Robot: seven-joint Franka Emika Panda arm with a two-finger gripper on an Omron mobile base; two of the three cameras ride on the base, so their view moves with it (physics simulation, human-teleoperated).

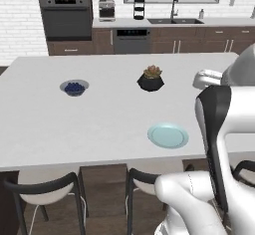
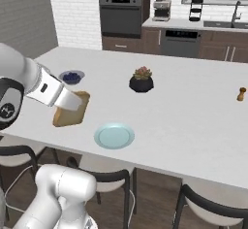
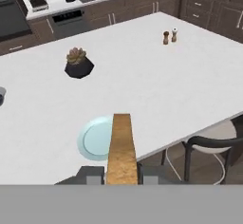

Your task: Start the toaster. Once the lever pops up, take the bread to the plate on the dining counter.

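carrying the bread in my pincer, i have it clamped edge-on between the two fingers, the slice running straight out ahead of my fingertips in the hand view, so i see only its thin golden face and crust line. my jaws stand narrow, closed against its two flat sides.

the relation that matters now: the plate lies just ahead of and below my pincer, a little off to the left of the slice's long axis in the hand view. the far end of the bread already overlaps the plate's right rim as seen from the hand, but that is a line of sight, not contact. from the right base view the bread hangs above the dining counter, with the plate beside it toward the counter's near edge, apart from the slice.

so i judge the toaster step finished and the carry nearly done; what is left is a short shift sideways toward the plate's centre, a tilt to lay the slice flat, then a release low enough that it does not bounce off the rim.

the small bowl of berries sits off to the left on the same side of my pincer as the plate, beyond it, and the potted succulent stands well ahead. neither is in my path.
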